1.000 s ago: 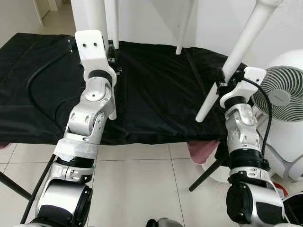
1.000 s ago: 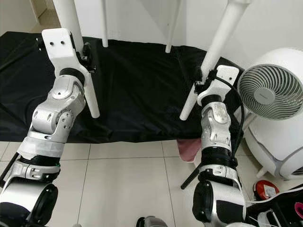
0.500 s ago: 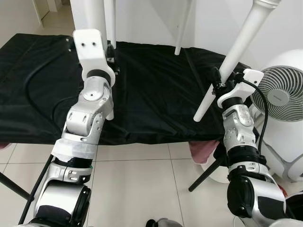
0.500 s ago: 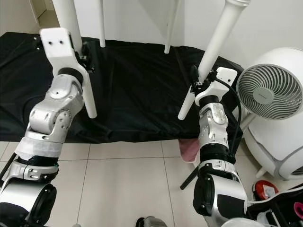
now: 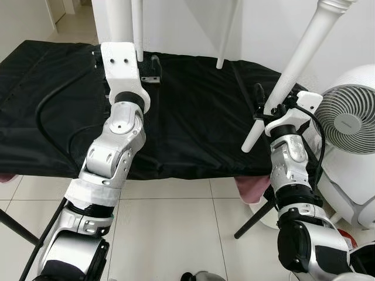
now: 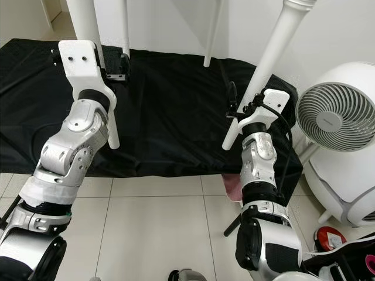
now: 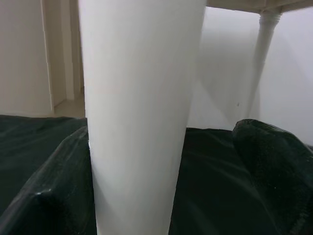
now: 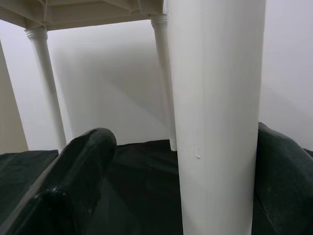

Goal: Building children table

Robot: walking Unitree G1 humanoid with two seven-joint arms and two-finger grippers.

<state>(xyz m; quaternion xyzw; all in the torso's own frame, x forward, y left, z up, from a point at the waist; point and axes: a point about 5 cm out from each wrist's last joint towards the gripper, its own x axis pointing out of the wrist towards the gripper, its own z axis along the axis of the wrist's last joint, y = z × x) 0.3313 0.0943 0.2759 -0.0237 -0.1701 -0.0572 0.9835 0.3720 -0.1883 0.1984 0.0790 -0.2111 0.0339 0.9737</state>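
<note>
Nearest you is the pale tiled floor [image 5: 170,222], with your two silver arms rising from it. Your left gripper [image 7: 146,161] is up at the near left table leg [image 7: 139,107]; in the left wrist view its jaws stand apart on either side of that leg, one finger [image 7: 58,196] close against it and the other with a clear gap, so they look loosely open around it, not clamped. Your right gripper [image 8: 195,176] is at the near right table leg [image 5: 293,70], which slants up and away to the right. In the right wrist view the jaws flank this leg too: one finger [image 8: 78,171] stands apart from it, the other sits against its far side. You cannot tell whether it is pressing.

Both legs come down over the black cloth [image 5: 193,117] that covers a low surface just beyond the tiles. To your right, beside the cloth, stands a round white fan [image 5: 345,117]. Farther back, the two rear legs [image 5: 225,35] of the white children's table [image 8: 98,12] reach the cloth near the white wall [image 5: 263,23].
</note>
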